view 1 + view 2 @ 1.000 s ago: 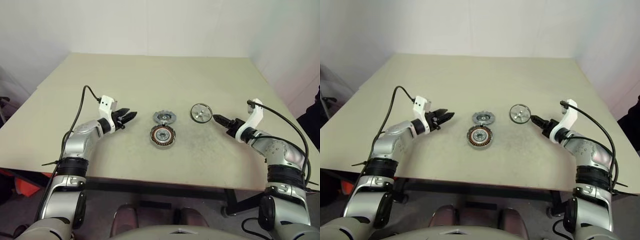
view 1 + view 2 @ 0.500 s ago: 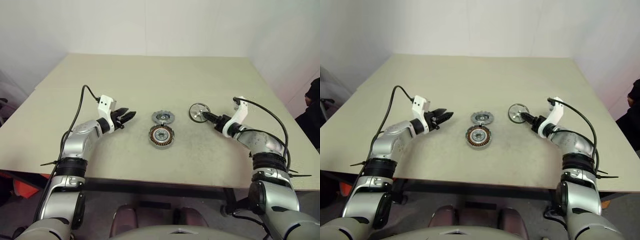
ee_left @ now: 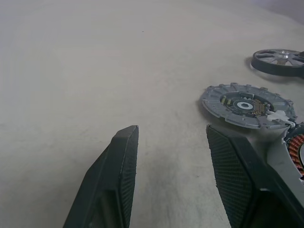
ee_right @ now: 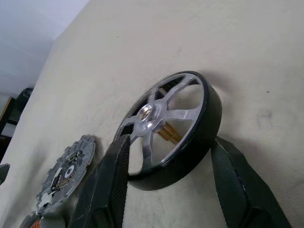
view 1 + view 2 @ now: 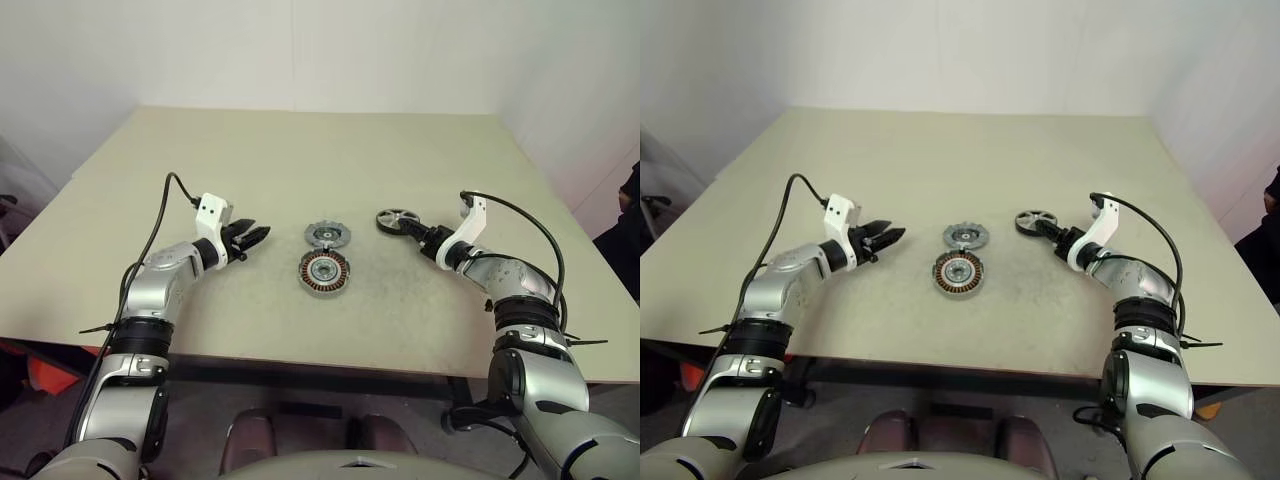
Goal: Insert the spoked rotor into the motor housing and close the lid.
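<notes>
R gripper [image 4: 166, 183]: fingers [image 4: 114, 185] set either side of the spoked rotor [image 4: 171, 128], its dark rim sitting between the pads at the near edge. Contact on both sides looked likely from the wrist cam but couldn't tell for sure; grip unconfirmed. Jaws part-way apart, about the rotor's rim width.

Spoked rotor, head view [image 5: 397, 219]: on the table [image 5: 300, 150], R of centre, silver spokes and hub facing up, dark band round the outside. It appeared tipped a bit toward the R gripper rather than dead flat.

L gripper [image 3: 173, 137]: jaws apart, nothing between them, just bare tabletop. Head view [image 5: 252, 236]: tips pointed toward the middle of the table, close to the surface, near the parts but apart from them.

Lid [image 5: 329, 235]: flat on table, centre, notched rim, circuit-like detail on upper face. Sat just behind the motor housing, edges about touching. No gripper on it.

Motor housing [image 5: 325, 271]: flat on table, nearest the robot of the 3 parts, copper windings ringing a silver centre, open side up. Nothing in it.

Layout: lid + housing as a pair in the middle; rotor off to their R, apart from both. L gripper to the L of the pair.
</notes>
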